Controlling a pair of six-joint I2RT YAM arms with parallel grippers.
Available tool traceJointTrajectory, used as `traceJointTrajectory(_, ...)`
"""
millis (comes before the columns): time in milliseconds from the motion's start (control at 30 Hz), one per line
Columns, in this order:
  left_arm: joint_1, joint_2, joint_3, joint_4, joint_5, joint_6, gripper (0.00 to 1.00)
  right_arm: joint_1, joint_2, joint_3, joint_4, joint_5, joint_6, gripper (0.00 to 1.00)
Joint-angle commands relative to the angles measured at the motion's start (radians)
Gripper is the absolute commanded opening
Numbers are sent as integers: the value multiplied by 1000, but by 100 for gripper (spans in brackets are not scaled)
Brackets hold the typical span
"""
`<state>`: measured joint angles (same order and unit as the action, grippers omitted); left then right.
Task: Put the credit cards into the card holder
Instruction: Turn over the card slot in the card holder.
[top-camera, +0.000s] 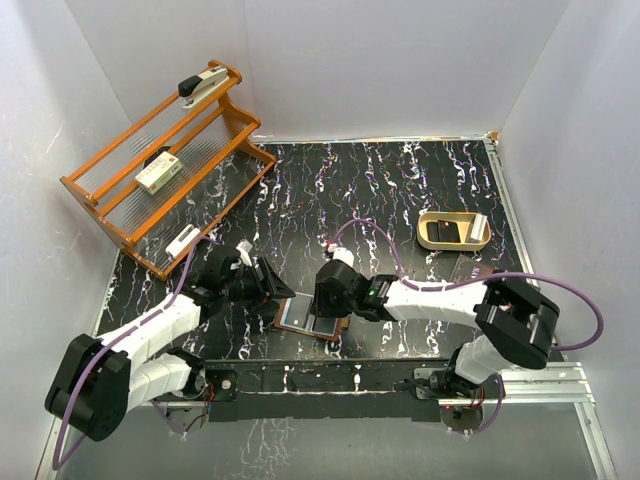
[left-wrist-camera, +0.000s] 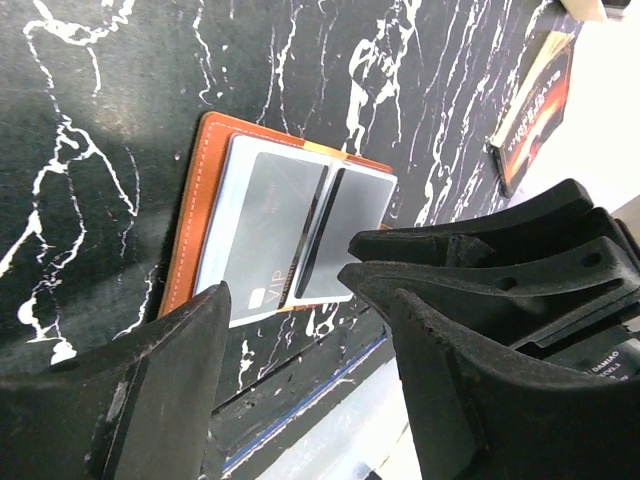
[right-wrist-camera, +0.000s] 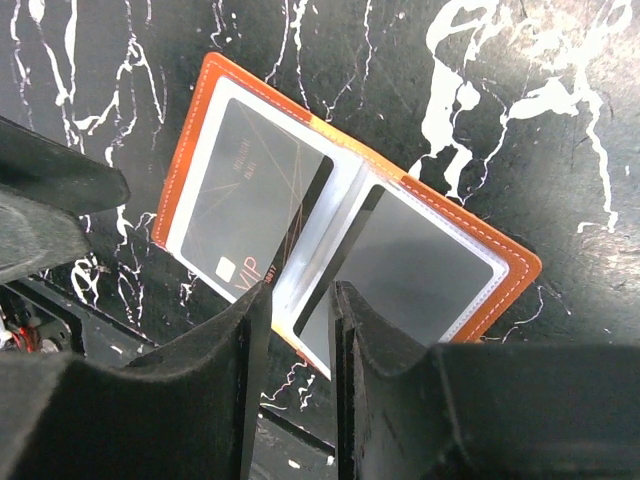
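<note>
The card holder (top-camera: 296, 316) lies open flat on the black marble table near its front edge, orange-brown leather with clear pockets (right-wrist-camera: 520, 262) (left-wrist-camera: 190, 215). A grey VIP credit card (right-wrist-camera: 250, 200) (left-wrist-camera: 265, 210) sits in its left pocket and a second grey card (right-wrist-camera: 425, 265) (left-wrist-camera: 355, 215) in its right pocket. My right gripper (right-wrist-camera: 298, 300) (top-camera: 322, 310) hovers over the holder's near edge at the fold, jaws a narrow gap apart with nothing between them. My left gripper (left-wrist-camera: 310, 340) (top-camera: 272, 285) is wide open and empty just left of the holder.
An orange wooden rack (top-camera: 120, 200) stands at the back left with a stapler (top-camera: 203, 82) and a white-and-green box (top-camera: 160, 176). A tan curved object (top-camera: 453, 232) sits at the right. A dark lettered book (left-wrist-camera: 535, 105) shows in the left wrist view.
</note>
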<state>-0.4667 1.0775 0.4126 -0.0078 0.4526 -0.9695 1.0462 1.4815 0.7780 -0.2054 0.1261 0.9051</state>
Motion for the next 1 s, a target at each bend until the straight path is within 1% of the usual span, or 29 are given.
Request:
traceJointTrajectory(0,0,-9,19,-28,-35,-1,63,3,37,56,42,-2,40,26)
traceJointTrajectory(200,3,-5,1,-24,-34,-5,64,3,114,60,66,-26,29,19)
traceJointTrajectory(400,3,24,5,3,-16,10,64,2,167,37,45,-37,26,10)
traceJointTrajectory(700,3,136,41,89,56,44,64,3,181,27,11,-24,15,9)
traceJointTrajectory(967,4,196,68,110,83,59,63,3,177,12,32,-29,14,8)
